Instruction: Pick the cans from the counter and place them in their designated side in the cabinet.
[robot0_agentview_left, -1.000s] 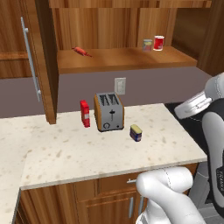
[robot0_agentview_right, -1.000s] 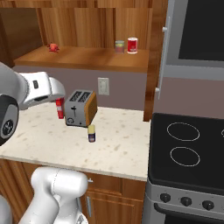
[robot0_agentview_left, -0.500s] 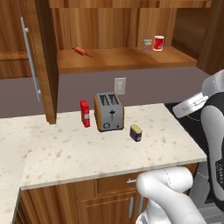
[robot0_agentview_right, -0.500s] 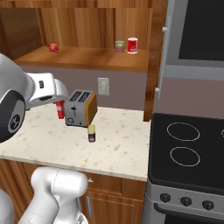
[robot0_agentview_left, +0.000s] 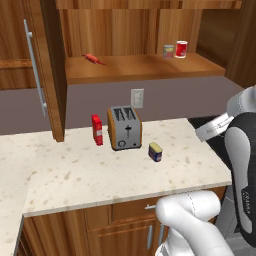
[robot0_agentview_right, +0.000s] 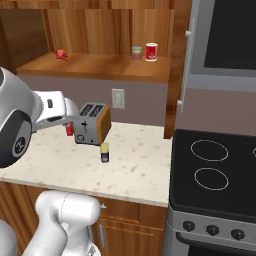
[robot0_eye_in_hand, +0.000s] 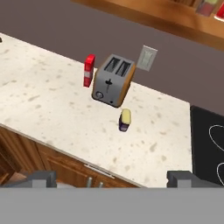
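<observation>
My gripper (robot0_eye_in_hand: 111, 177) is spread wide and holds nothing. Far ahead of it, the squat purple can (robot0_eye_in_hand: 125, 120) with a yellow top stands beside the toaster (robot0_eye_in_hand: 113, 80).

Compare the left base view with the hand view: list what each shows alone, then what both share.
Left base view alone: the cabinet door with its long handle, a red thing on the shelf's left, and the whole red can beside the grey-green can.

Hand view alone: the stovetop rings.

Shared: toaster, red carton, yellow-topped can, wall outlet, speckled counter.
</observation>
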